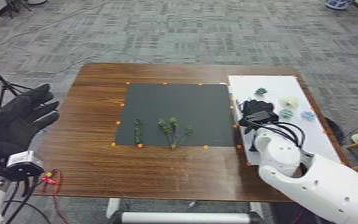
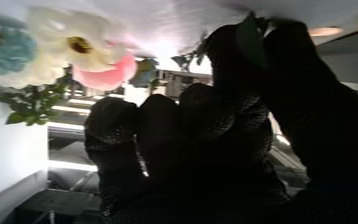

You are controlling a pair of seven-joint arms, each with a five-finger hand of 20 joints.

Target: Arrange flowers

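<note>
Sprigs (image 1: pixel 173 128) lie on the mat (image 1: pixel 177 102), flowers (image 1: pixel 288 101) on the board (image 1: pixel 278 84) rightward.

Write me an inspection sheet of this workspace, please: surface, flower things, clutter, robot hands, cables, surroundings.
Surface: brown wooden table, with a dark mat and a white sheet on it.
Job's things: green sprigs on the mat's near part; white flower, pink flower and blue flower near the right robot hand.
Clutter: nothing seen on the table.
Robot hands: left robot hand open by the table's left edge; right one over the sheet, apparently pinching a green leaf.
Cables: black cables at the right wrist; red cable near the left arm.
Surroundings: grey carpet.
</note>
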